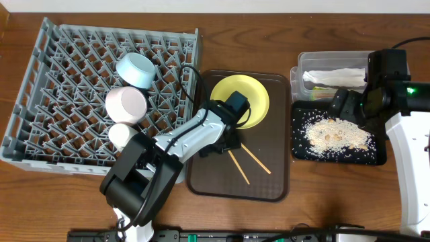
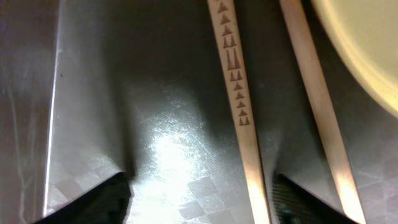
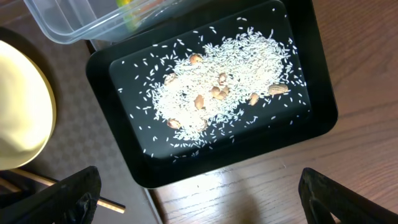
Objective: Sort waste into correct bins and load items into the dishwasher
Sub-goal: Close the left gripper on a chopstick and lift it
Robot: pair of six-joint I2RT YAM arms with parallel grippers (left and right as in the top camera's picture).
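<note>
Two wooden chopsticks (image 1: pixel 248 161) lie on the brown serving tray (image 1: pixel 215 178) beside the yellow plate (image 1: pixel 240 101). My left gripper (image 2: pixel 199 205) is low over the tray and open. The patterned chopstick (image 2: pixel 239 106) runs between its fingers, close to the right finger (image 2: pixel 305 202); the other chopstick (image 2: pixel 317 93) lies outside that finger. My right gripper (image 3: pixel 205 205) hangs open and empty above the black tray (image 3: pixel 124 81), which holds rice scraps (image 3: pixel 217 87). The clear tub (image 1: pixel 332 64) holds a white napkin (image 1: pixel 334 76). In the grey rack (image 1: pixel 67 81) sit a light blue bowl (image 1: pixel 138 69), a pale pink bowl (image 1: pixel 126 103) and a small white cup (image 1: pixel 121 134).
The clear tub sits just behind the black tray (image 1: pixel 376 156) at the right. The right arm's white body (image 1: pixel 410 154) stands along the table's right edge. Bare wood shows between the brown tray and the black tray.
</note>
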